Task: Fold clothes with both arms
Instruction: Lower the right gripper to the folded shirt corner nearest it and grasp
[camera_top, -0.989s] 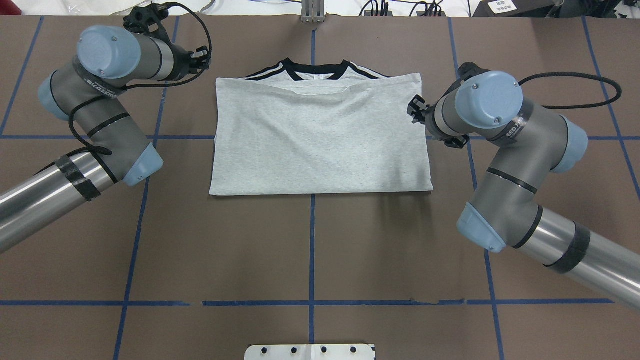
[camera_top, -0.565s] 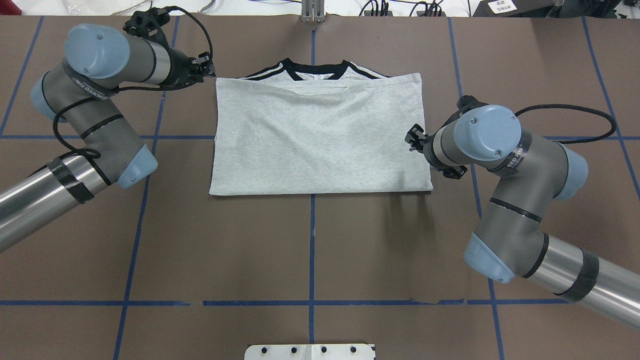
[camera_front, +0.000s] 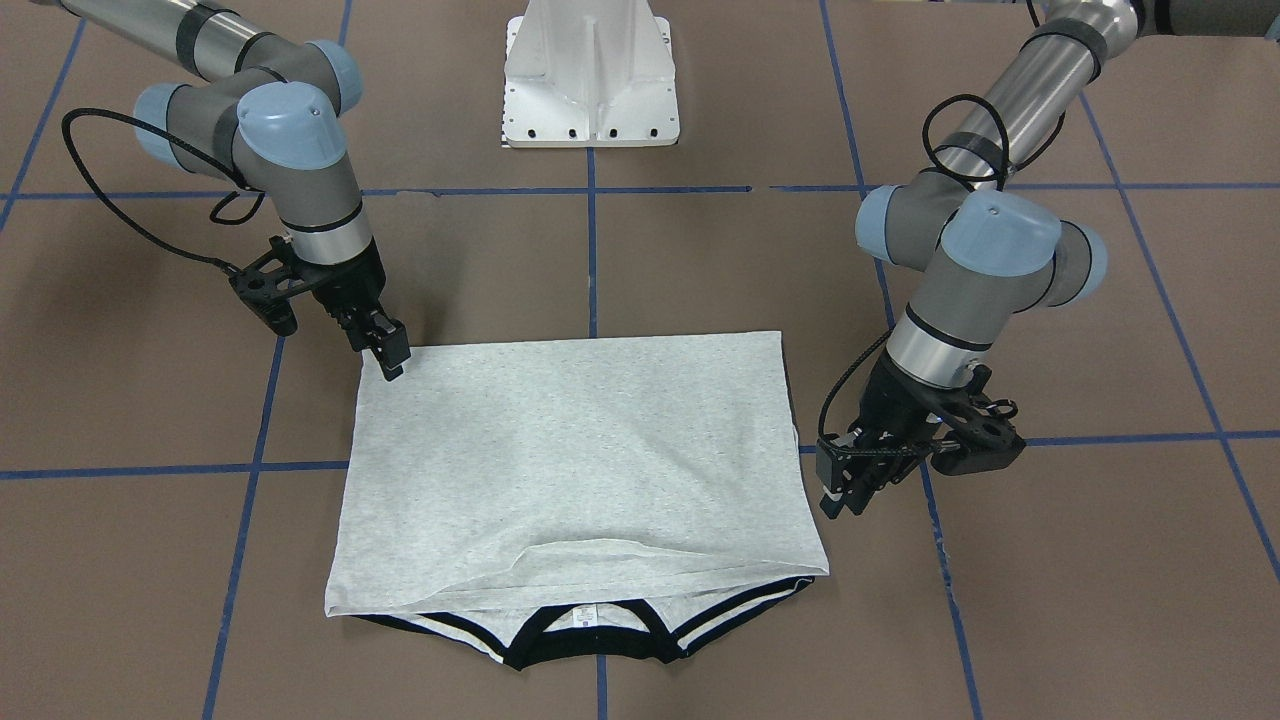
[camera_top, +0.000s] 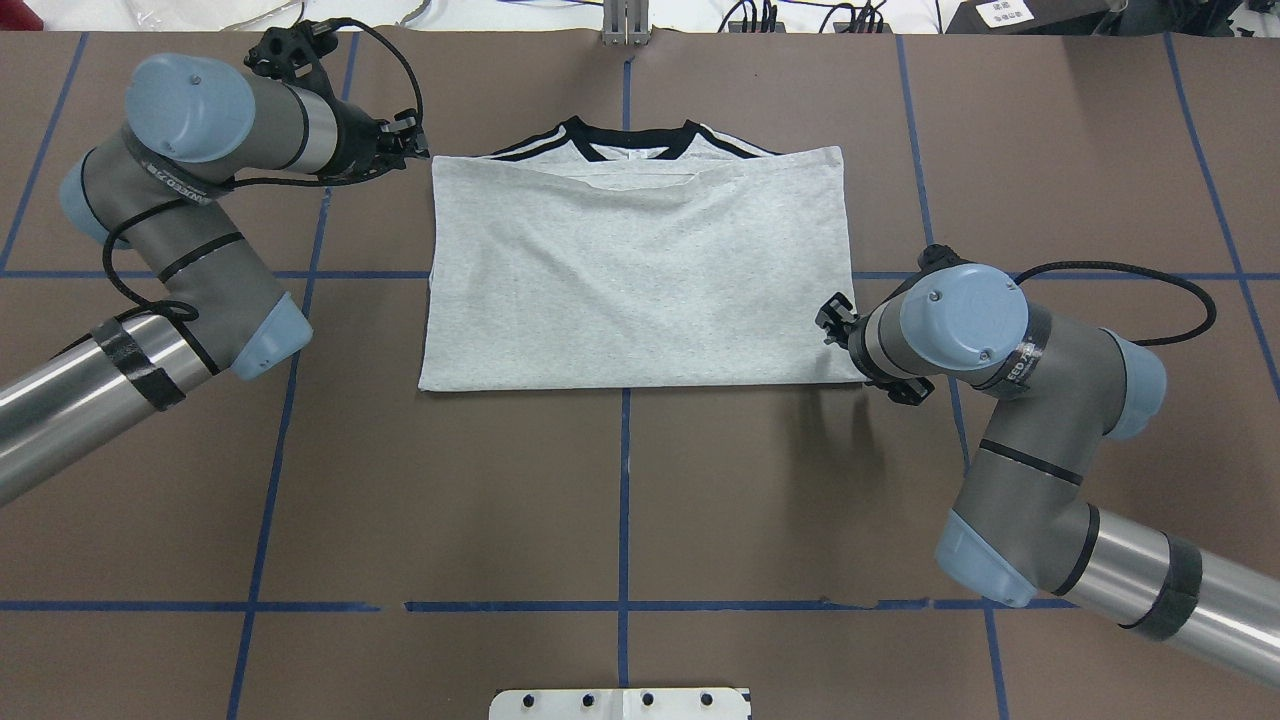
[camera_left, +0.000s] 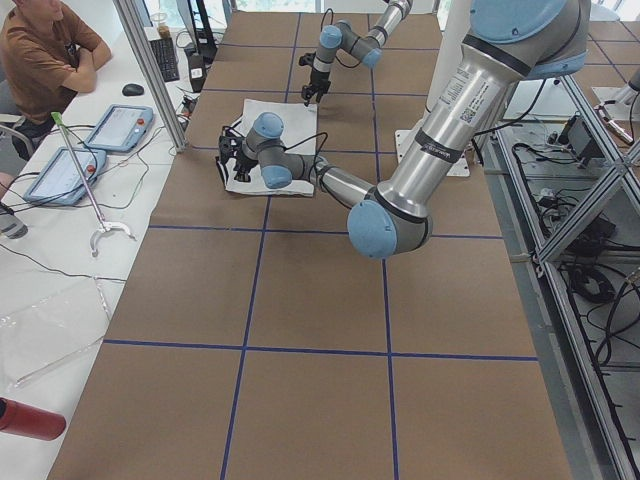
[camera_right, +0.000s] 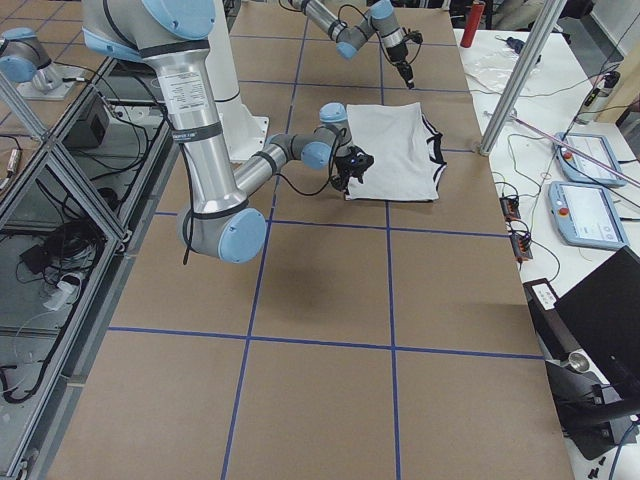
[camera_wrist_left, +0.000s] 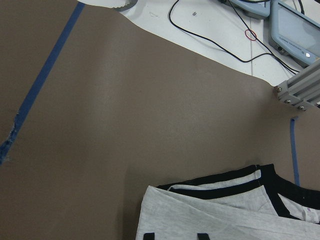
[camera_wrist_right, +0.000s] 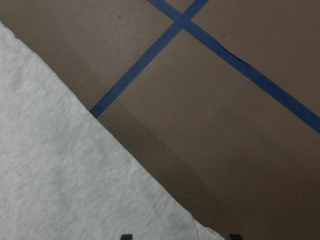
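I find the left gripper (camera_top: 415, 150) with its fingers parted and holding nothing, poised at the far left corner of the T-shirt (camera_top: 640, 280). The right gripper (camera_top: 828, 320) is likewise parted and empty at the shirt's near right corner, and I cannot tell whether either one touches the cloth. The T-shirt lies folded flat in the middle of the table (camera_top: 620, 500) with its black collar (camera_top: 630, 145) away from the robot, and the lettering on the printed bands (camera_top: 1020, 345) round both arms and on the white neck label (camera_front: 583, 617) is too small for me to read.
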